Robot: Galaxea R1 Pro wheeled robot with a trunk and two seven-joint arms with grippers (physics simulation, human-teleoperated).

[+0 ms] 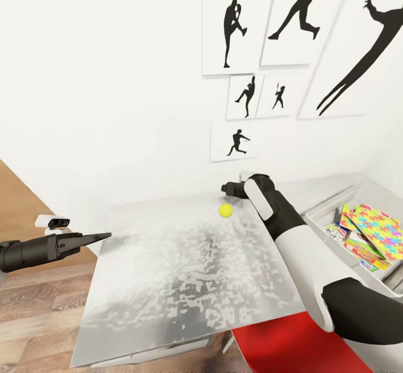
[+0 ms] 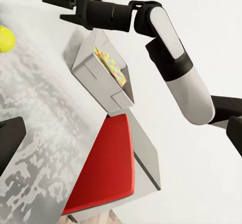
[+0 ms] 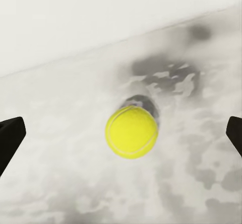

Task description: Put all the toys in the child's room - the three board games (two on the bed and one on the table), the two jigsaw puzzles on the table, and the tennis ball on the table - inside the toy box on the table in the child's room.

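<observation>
Over the table (image 1: 184,283), the right arm is being held stretched out, its gripper (image 1: 228,188) spread wide just above the ball (image 1: 225,210). The small, round, yellow ball is lying alone near the wall. The left gripper (image 1: 103,236) is being held open beside the table's edge.

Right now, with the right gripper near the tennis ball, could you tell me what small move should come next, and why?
Probably lower the right gripper around the tennis ball and close. Its fingers are spread wide, with the ball centred between them, still resting on the table.
</observation>
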